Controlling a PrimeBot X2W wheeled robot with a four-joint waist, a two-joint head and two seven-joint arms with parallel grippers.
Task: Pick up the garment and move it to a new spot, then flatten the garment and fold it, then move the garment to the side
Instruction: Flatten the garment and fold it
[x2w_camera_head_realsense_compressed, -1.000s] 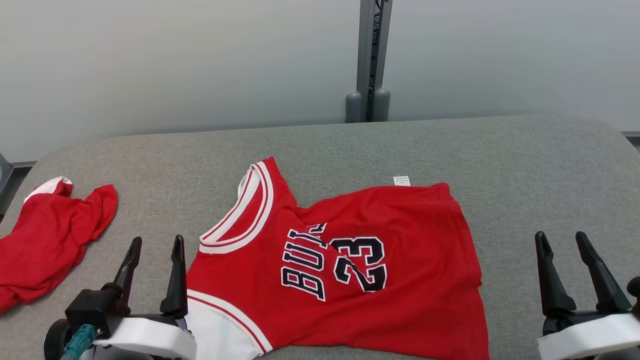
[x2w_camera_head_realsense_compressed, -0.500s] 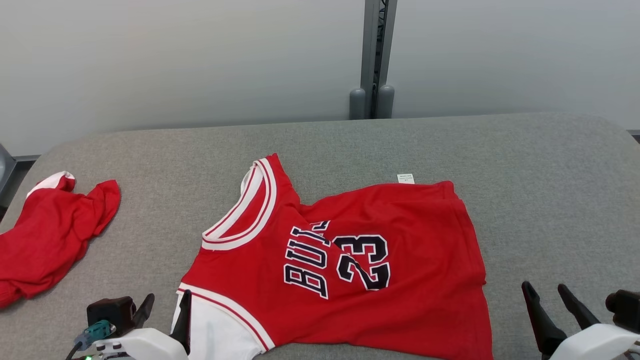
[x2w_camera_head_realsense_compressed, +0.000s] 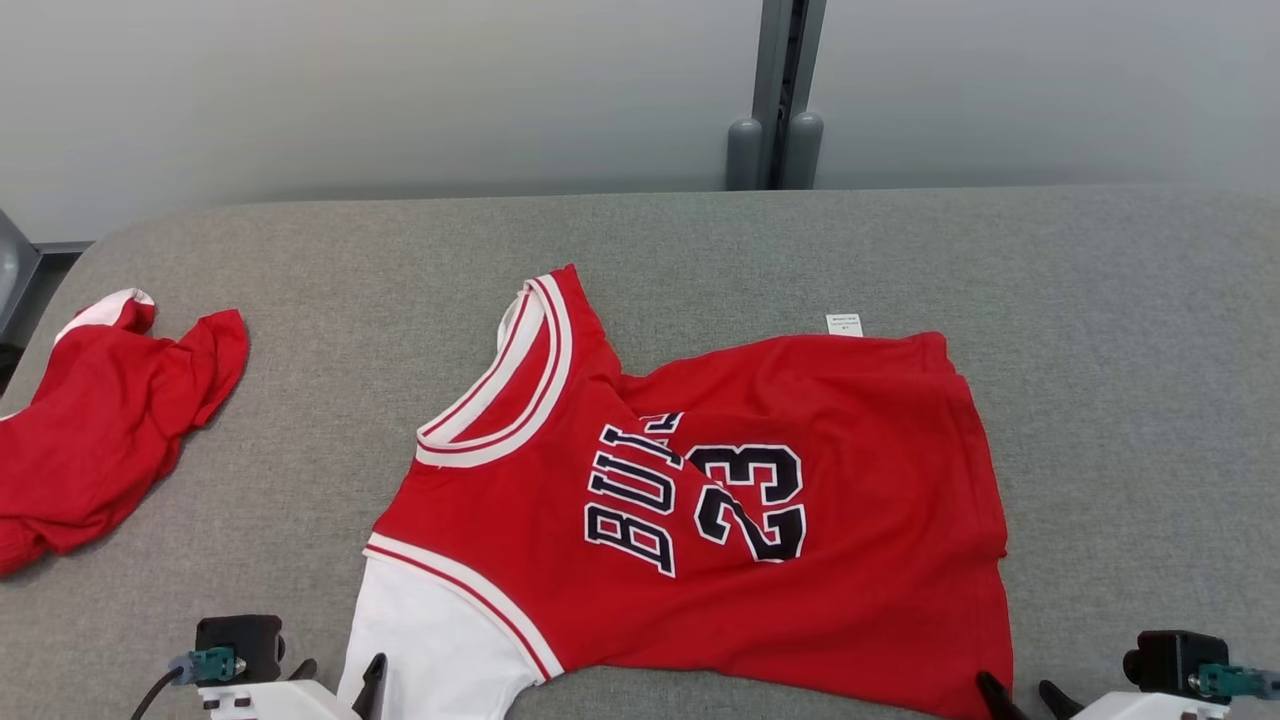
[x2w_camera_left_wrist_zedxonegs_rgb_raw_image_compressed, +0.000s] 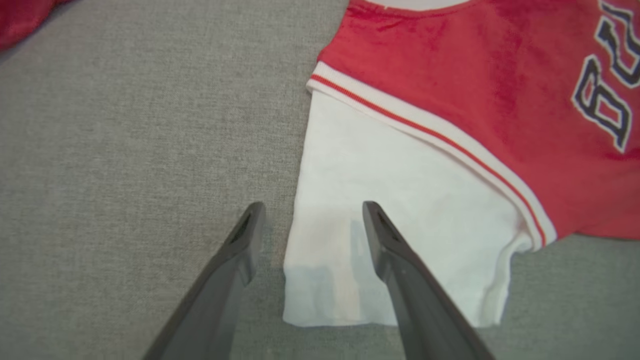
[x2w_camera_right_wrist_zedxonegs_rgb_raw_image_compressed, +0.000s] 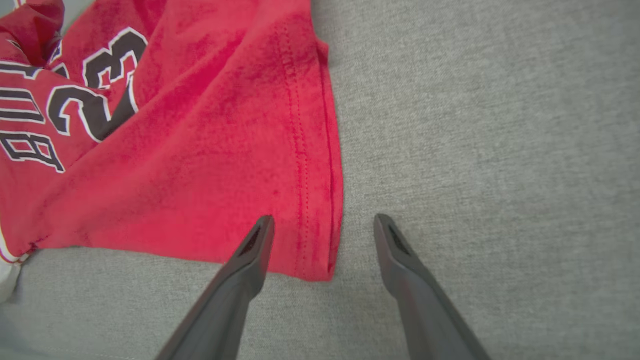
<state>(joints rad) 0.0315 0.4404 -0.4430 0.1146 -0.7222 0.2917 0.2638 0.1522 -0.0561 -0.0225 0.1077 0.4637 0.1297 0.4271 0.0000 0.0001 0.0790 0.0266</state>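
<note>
The garment (x2w_camera_head_realsense_compressed: 820, 420) is a red jersey with dark "23" lettering, white collar trim and a white sleeve (x2w_camera_head_realsense_compressed: 430, 640). It lies mostly spread on the grey padded table (x2w_camera_head_realsense_compressed: 1120, 300), with a fold near the collar. My left gripper (x2w_camera_head_realsense_compressed: 338, 675) is open at the near edge, its fingers either side of the white sleeve's (x2w_camera_left_wrist_zedxonegs_rgb_raw_image_compressed: 400, 200) left edge, as the left wrist view's gripper (x2w_camera_left_wrist_zedxonegs_rgb_raw_image_compressed: 312, 210) shows. My right gripper (x2w_camera_head_realsense_compressed: 1017, 692) is open at the jersey's near right corner. In the right wrist view the gripper (x2w_camera_right_wrist_zedxonegs_rgb_raw_image_compressed: 325, 222) straddles the red hem corner (x2w_camera_right_wrist_zedxonegs_rgb_raw_image_compressed: 315, 250).
A second red garment (x2w_camera_head_realsense_compressed: 100, 420) lies crumpled at the table's far left edge. A grey post (x2w_camera_head_realsense_compressed: 780, 90) stands behind the table against a pale wall. Bare grey padding stretches to the right of the jersey and behind it.
Both grippers have come down close to the table, from beside the jersey to its near corners. The head camera has shifted too. The jersey lies as before.
</note>
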